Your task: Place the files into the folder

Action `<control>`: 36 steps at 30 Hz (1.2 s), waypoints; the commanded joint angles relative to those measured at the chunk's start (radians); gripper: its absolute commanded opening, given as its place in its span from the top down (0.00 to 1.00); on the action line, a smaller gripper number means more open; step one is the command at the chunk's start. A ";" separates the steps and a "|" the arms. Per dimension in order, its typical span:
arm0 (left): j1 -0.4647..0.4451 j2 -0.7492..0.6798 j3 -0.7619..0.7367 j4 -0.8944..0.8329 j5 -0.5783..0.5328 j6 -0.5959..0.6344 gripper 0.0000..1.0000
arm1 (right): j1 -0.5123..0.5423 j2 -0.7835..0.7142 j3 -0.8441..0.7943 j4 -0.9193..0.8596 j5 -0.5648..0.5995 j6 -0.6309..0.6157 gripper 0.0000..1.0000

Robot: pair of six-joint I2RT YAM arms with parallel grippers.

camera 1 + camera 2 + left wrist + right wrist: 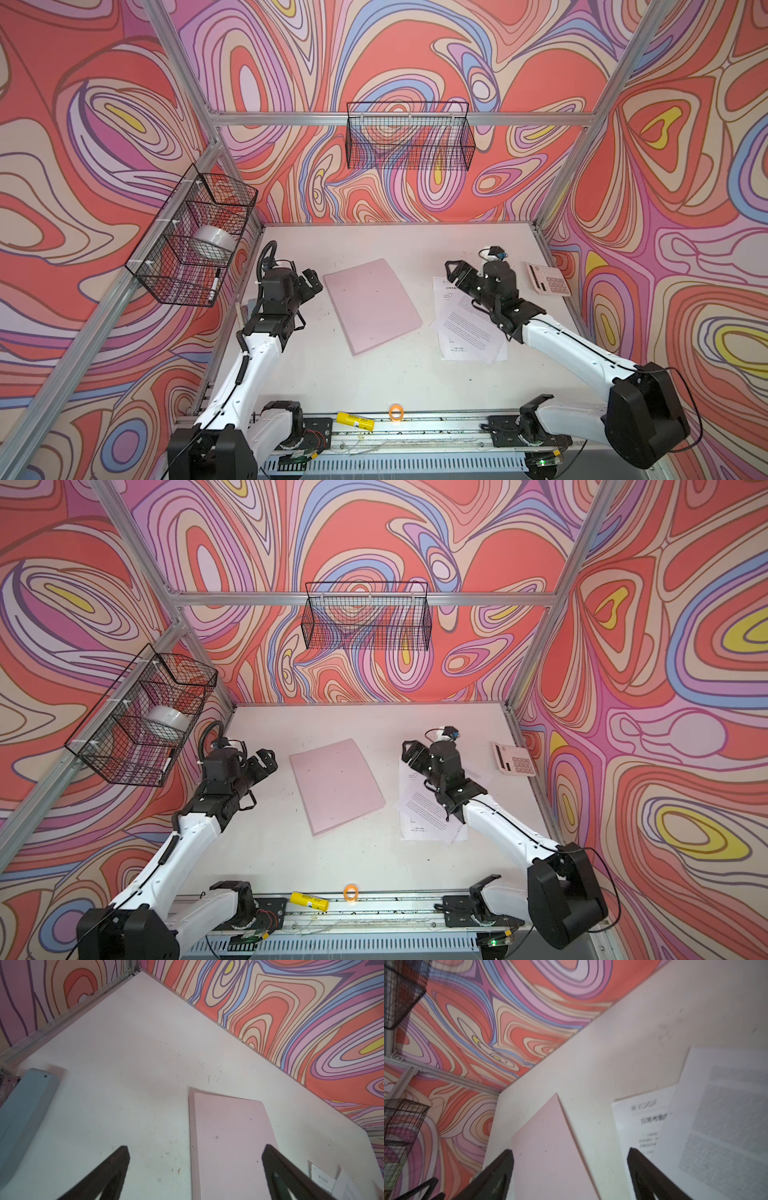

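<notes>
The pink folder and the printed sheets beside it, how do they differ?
The folder is plain pink; the files are white with black text. The folder is one closed piece; the files are several loosely fanned sheets. Both lie flat on the table.

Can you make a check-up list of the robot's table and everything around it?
Surface: white table, scuffed and speckled.
Job's things: pink folder closed, flat, mid-table; files fanned loosely beside it, not inside.
Clutter: calculator near the right wall; yellow tube and orange ring at the front rail.
Grippers: left gripper open, empty, beside the folder; right gripper open, empty, over the files.
Cables: black hose looped above the left arm, away from the paper.
Surroundings: swirly walls; side basket holds a tape roll and pen; back basket: nothing seen.
</notes>
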 commanded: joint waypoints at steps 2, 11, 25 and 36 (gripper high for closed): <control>-0.016 0.015 0.004 -0.090 0.107 -0.066 0.02 | 0.130 0.031 -0.128 0.215 -0.003 0.330 0.17; -0.120 0.003 -0.009 -0.143 0.043 -0.071 0.01 | 0.371 0.296 -0.164 0.599 -0.018 0.532 0.38; -0.146 -0.004 -0.050 -0.115 0.081 -0.067 0.01 | 0.542 0.651 -0.149 0.960 -0.032 0.725 0.43; -0.151 -0.011 -0.063 -0.114 0.063 -0.063 0.02 | 0.548 0.689 -0.143 0.948 -0.043 0.726 0.45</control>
